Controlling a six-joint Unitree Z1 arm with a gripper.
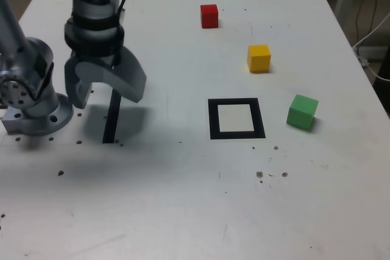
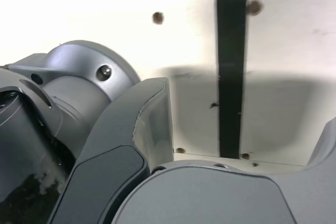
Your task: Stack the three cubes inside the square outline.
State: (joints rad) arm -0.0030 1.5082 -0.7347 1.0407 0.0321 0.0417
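Square outline point(image 1: 236, 119): bare inside. Green cube point(image 1: 302, 112) just off its right in the exterior view; yellow cube point(image 1: 259, 58) and red cube point(image 1: 209, 16) farther up the desk point(image 1: 164, 211). My claw point(image 1: 109, 83), apart and unladen, hangs over the black strip point(image 1: 112, 117). Step, I judge: first pick; swing out, descend astride one. Green has room before the desk's edge.

Cube layout, exterior view.
Noted red matte cube point(image 1: 209, 16) farthest back, yellow matte cube point(image 1: 259, 59) nearer and right, green matte cube point(image 1: 302, 112) right of square black tape outline point(image 1: 214, 120), straight black tape strip point(image 1: 111, 123) left.
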